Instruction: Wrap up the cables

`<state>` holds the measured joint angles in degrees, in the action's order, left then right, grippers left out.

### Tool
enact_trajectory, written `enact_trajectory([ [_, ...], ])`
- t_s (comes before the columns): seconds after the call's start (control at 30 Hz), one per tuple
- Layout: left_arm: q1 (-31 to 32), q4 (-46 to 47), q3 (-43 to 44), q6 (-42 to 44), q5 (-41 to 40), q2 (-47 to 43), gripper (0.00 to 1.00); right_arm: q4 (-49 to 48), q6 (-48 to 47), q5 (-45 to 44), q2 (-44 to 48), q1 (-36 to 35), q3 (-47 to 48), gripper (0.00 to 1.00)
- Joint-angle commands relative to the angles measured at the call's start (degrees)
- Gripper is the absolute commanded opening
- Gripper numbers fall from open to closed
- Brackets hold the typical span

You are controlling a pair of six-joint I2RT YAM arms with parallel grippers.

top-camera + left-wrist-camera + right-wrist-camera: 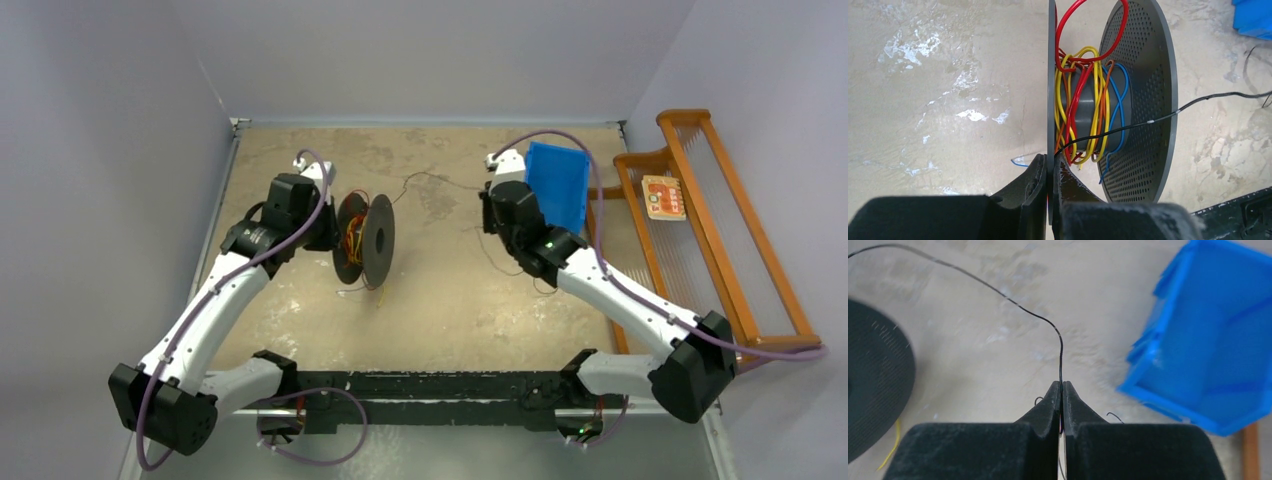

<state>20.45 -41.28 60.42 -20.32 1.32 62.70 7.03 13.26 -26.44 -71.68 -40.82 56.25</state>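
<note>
The left fingers (1042,169) are pressed shut on the near flange of a black spool (1143,100), with the flange's thin edge sandwiched between the two tips. The spool stands on edge on the table (450,300), and its perforated far flange faces the fingers from just beyond them. On the hub between the flanges, straight ahead of the fingertips, the cables (1075,112) sit in loose turns. They are red, yellow, orange and blue, and one red loop bulges up past the rim. A blue end pokes out to the left of the fingers, low against the table.

The black strand (1218,97) starts right at the left fingertips and crosses over the coloured turns. It passes over the far flange's rim and leads away to the right, off the spool. In the top view it runs slack above the table between the two arms, sagging and kinking on its way across.

The right fingers (1057,396) are closed tight, with no gap to see. They pinch the black strand, which rises from between the tips and then bends away up and to the left toward the spool. Two short dark wisps show beside the tips, one on either side. Well to the left of these fingers, under the spool's rim, lies a bit of yellow strand (890,450). To their right, near them but apart, stands a blue bin (1208,340). In the top view a wooden rack (700,215) stands further right.
</note>
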Motion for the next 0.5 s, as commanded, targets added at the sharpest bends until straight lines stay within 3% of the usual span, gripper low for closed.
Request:
enact_trajectory([
  [0.0, 0.4, 3.1, 4.7, 1.2, 3.8, -3.2, 0.00, -3.9, -6.0, -5.8, 2.6, 4.9, 2.3, 0.00],
  [0.47, 0.7, -0.9, 6.7, 4.5, 13.9, -5.6, 0.00, -10.4, -2.0, -6.2, 1.0, 12.8, 3.3, 0.00],
])
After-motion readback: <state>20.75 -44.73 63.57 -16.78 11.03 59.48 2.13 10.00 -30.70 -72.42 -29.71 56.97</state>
